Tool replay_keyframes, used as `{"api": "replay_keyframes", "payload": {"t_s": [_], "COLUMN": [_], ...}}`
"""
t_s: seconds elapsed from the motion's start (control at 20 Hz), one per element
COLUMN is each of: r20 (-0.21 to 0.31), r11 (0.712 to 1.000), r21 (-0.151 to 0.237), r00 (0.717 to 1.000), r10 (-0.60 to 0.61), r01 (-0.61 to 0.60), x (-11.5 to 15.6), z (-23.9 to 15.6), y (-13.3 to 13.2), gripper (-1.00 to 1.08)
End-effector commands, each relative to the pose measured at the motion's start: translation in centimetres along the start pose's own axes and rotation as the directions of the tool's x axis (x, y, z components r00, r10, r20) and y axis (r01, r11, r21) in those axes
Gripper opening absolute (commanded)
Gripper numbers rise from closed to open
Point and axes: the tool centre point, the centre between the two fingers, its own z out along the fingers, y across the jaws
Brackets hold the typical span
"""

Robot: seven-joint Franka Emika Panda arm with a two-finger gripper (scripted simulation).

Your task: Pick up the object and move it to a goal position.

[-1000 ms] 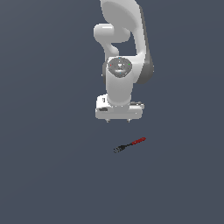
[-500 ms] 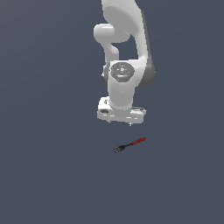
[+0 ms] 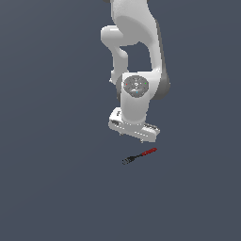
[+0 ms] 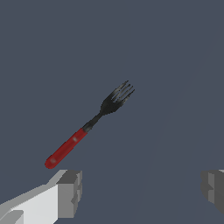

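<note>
The arm is showing smooth, glossy white casings with rounded, bulging links and dark grey bands at the joints. Above the pincer, a round grey disc is facing outward, carrying small red and green specks. The pincer's body is appearing as a flat white bar, with blocky grey fingers whose pads are looking ridged.

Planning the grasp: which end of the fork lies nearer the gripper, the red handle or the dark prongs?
The red handle end; the dark prongs point away from the open gripper.
</note>
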Motion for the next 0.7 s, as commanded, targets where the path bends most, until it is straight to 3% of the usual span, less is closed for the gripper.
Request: {"api": "replay_keyframes", "payload": {"t_s": [0.0,0.3,0.65], "r20": [-0.002,-0.009,-0.018], "r11": [0.998,0.977,0.926], "r21": [0.0,0.001,0.003], "r00": [0.998,0.977,0.926], "r10": [0.064,0.212,0.377], "r01": [-0.064,-0.212,-0.377], "x": [0.2,0.7,1.2], "z": [0.5,1.8,3.2], "y": [-0.5,-1.5,-2.8], "gripper": [1.0,1.0,1.0]}}
